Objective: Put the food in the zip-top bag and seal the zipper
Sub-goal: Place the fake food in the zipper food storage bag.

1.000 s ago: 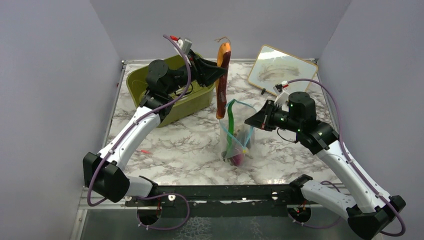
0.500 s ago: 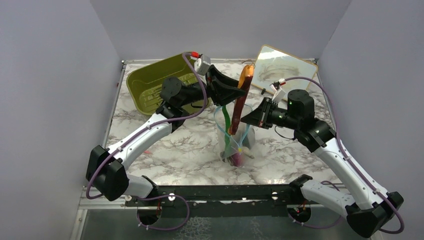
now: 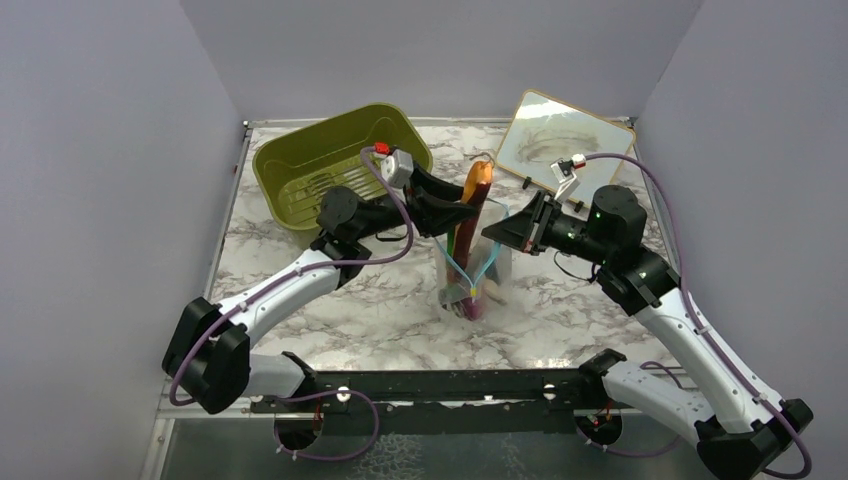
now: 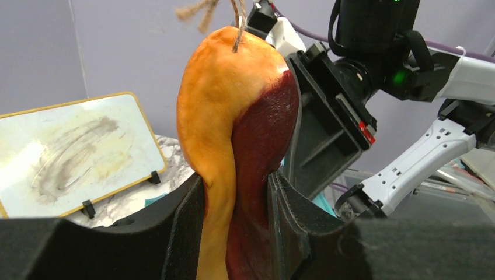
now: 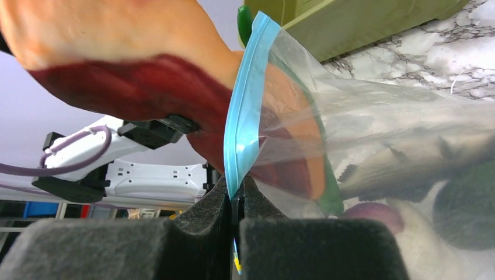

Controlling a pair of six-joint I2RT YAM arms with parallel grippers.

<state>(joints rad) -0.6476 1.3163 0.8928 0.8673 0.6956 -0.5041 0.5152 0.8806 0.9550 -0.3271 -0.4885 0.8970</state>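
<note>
My left gripper [image 3: 455,212] is shut on the long orange and dark red hot-dog piece [image 3: 468,205], which stands nearly upright with its lower end inside the clear zip-top bag [image 3: 478,275]. In the left wrist view the hot-dog piece [image 4: 236,140] is pinched between both pads. My right gripper [image 3: 503,231] is shut on the bag's light blue zipper strip [image 5: 244,122] and holds the mouth up and open. Inside the bag lie a pink-purple onion [image 5: 373,214], dark green vegetables [image 5: 464,219] and a pale piece [image 5: 391,172].
An olive-green tub [image 3: 335,165] sits flat at the back left, behind the left arm. A small whiteboard with a yellow frame [image 3: 562,140] stands at the back right. Grey walls close in both sides of the marble table [image 3: 380,300].
My left gripper has carried the hot-dog piece right and down from beside the tub into the bag's mouth. The right gripper has kept its hold on the strip.
</note>
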